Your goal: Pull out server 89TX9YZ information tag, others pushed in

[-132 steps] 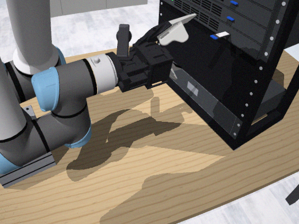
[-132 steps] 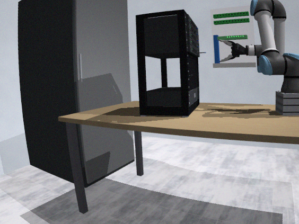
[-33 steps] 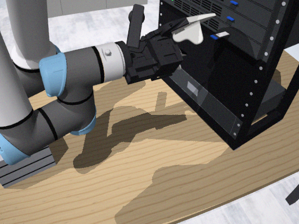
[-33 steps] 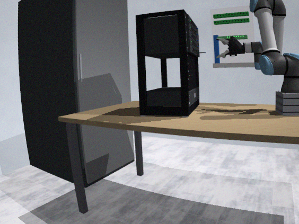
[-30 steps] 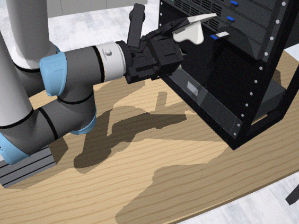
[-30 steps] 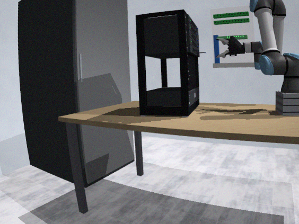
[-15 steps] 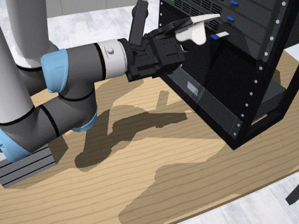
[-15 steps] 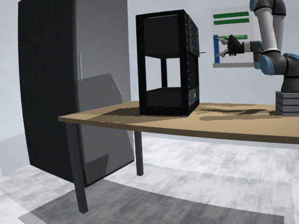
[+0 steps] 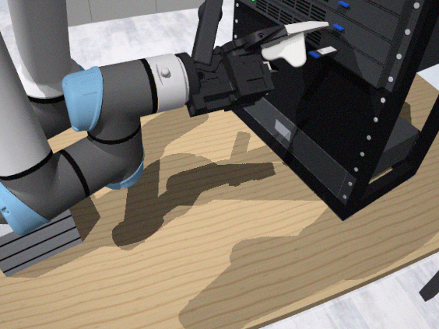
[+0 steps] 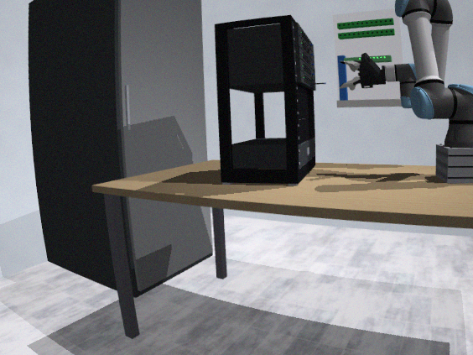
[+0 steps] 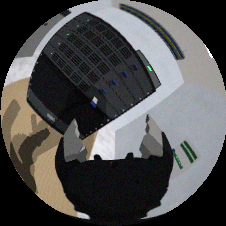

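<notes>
The black server rack point(image 10: 268, 97) stands on the wooden table; several servers fill its upper part point(image 9: 331, 20). Each server has a small blue information tag. The lowest server's tag point(image 9: 323, 51) is pulled out, its white top showing; it also shows as a thin pin sticking out of the rack's front in the exterior view point(image 10: 319, 83) and in the wrist view point(image 11: 93, 102). The tags above it point(image 9: 338, 27) sit pushed in. My gripper point(image 9: 297, 41) point(image 10: 347, 74) is open and empty, a short way in front of the rack at the height of the lower servers.
A tall dark cabinet point(image 10: 113, 131) stands on the floor beyond the table's far end. A wall panel with green strips point(image 10: 366, 60) hangs behind my arm. My arm's base block point(image 10: 454, 162) sits on the table. The rack's lower bay point(image 9: 331, 125) is hollow.
</notes>
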Motion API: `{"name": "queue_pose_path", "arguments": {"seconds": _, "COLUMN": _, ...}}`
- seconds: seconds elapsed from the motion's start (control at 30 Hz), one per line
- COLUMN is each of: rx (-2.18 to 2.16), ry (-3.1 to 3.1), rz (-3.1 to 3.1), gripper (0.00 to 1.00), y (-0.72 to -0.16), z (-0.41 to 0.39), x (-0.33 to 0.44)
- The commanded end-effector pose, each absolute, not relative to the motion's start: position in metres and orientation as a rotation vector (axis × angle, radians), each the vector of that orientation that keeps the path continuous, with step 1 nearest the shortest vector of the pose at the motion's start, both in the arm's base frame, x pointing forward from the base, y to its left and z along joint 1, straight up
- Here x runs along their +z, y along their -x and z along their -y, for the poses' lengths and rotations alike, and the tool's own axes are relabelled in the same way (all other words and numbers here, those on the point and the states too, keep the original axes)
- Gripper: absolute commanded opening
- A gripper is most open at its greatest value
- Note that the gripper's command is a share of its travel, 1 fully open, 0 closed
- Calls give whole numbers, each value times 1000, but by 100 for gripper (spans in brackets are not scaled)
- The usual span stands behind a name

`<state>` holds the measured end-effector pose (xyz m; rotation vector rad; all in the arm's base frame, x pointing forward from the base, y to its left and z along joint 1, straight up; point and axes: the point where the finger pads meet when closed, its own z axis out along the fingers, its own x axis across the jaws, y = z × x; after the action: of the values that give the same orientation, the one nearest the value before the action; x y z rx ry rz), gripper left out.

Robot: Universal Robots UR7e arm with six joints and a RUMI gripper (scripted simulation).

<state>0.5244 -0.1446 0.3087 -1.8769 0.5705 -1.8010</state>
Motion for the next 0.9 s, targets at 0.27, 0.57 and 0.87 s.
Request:
{"name": "queue_pose_path", "arguments": {"seconds": 0.27, "rx": -1757, "ry": 1837, "rz": -648, "gripper": 100, "y": -529, "z": 147, "x": 313}}
{"name": "queue_pose_path", "arguments": {"seconds": 0.57, "rx": -1732, "ry": 1815, "rz": -690, "gripper": 100, "y": -531, "z": 147, "x": 315}}
{"name": "queue_pose_path", "arguments": {"seconds": 0.87, "rx": -1699, "ry": 1784, "rz": -745, "gripper": 100, "y": -535, "z": 149, "x": 318}}
